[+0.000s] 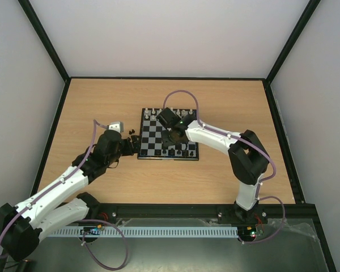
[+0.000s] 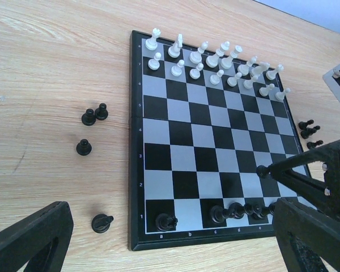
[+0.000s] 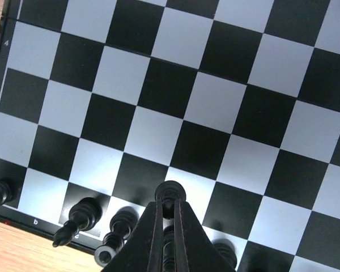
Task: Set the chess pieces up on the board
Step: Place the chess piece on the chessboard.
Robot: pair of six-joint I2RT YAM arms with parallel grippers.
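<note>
The board (image 1: 153, 141) lies mid-table, seen closer in the left wrist view (image 2: 181, 133). Several black chess pieces (image 2: 218, 213) stand along its near row, with a rook (image 2: 165, 221) on the corner square. More black pieces lie loose on the wood to the left (image 2: 84, 147) and to the right (image 2: 309, 130). My right gripper (image 3: 171, 211) is shut on a small black pawn (image 3: 171, 194) just above the board's near rows (image 3: 158, 85); the pawn also shows in the left wrist view (image 2: 262, 170). My left gripper (image 2: 173, 226) hangs open at the board's near left corner, holding nothing.
Two rows of white pieces (image 2: 215, 59) fill the board's far side. One loose black piece (image 2: 102, 222) stands upright close to my left finger (image 2: 28, 238). Dark-framed walls (image 1: 62, 73) enclose the table.
</note>
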